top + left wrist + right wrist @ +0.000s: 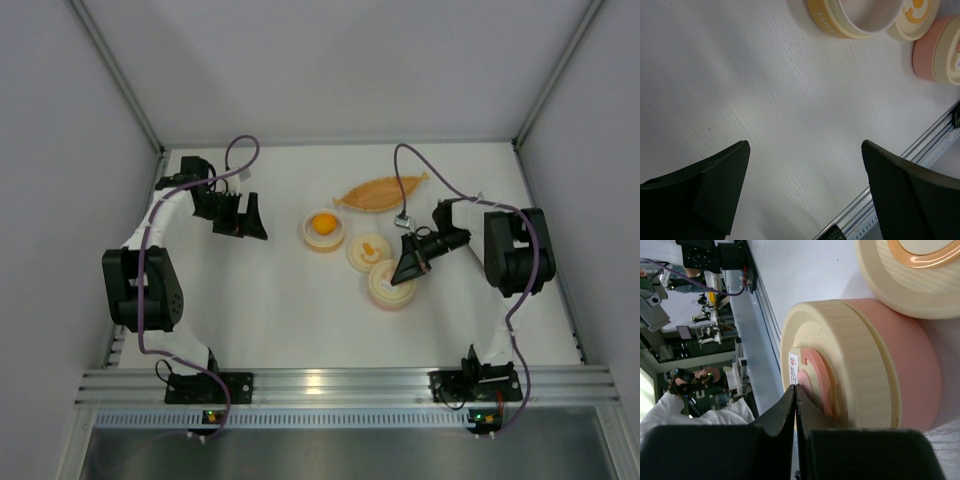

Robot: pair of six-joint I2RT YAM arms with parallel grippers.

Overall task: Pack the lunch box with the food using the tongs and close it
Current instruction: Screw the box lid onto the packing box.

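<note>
The lunch box stands in parts at mid table. A yellow tier (323, 232) holds the food, a round yellow-orange lump (323, 222). A pink tier with a cream lid (390, 287) sits further right. My right gripper (408, 272) is shut, and its tips (795, 386) touch the pink centre of that lid (812, 382) with nothing between them. My left gripper (240, 216) hangs open over bare table at the left, well away from the tiers (805, 150). The tongs lie at the right, partly hidden under my right arm.
A loose cream lid with orange marks (367, 250) lies between the two tiers. A long orange leaf-shaped dish (380, 191) lies behind them. The aluminium rail (340, 383) runs along the near edge. Grey walls close the back and sides.
</note>
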